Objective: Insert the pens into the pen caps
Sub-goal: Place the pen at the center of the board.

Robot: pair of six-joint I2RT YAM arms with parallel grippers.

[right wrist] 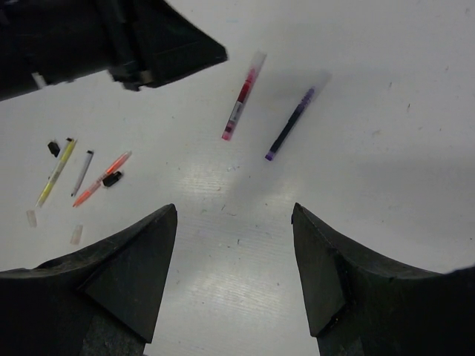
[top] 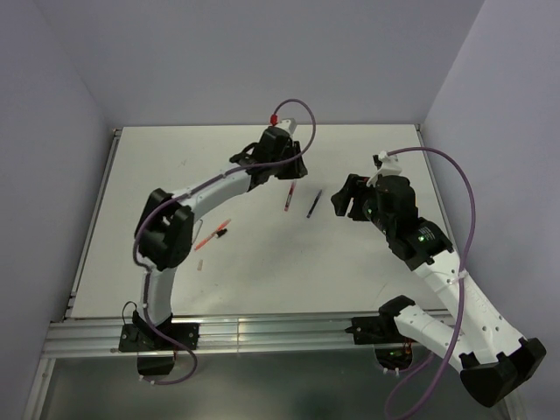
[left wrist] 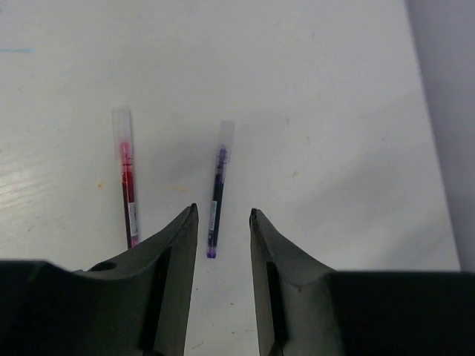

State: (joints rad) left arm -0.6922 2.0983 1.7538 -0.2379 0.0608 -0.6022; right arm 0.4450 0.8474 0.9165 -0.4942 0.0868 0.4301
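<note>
red pen [left wrist: 128,182], purple pen [left wrist: 217,191] — both capped, labels [left wrist: 131,216] too blurred to read.

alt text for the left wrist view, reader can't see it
A red pen and a dark purple pen lie apart on a white table, each with a clear cap on its far end. The left claw hangs open and empty in the foreground, the purple pen's near end seen between its tips.
</note>
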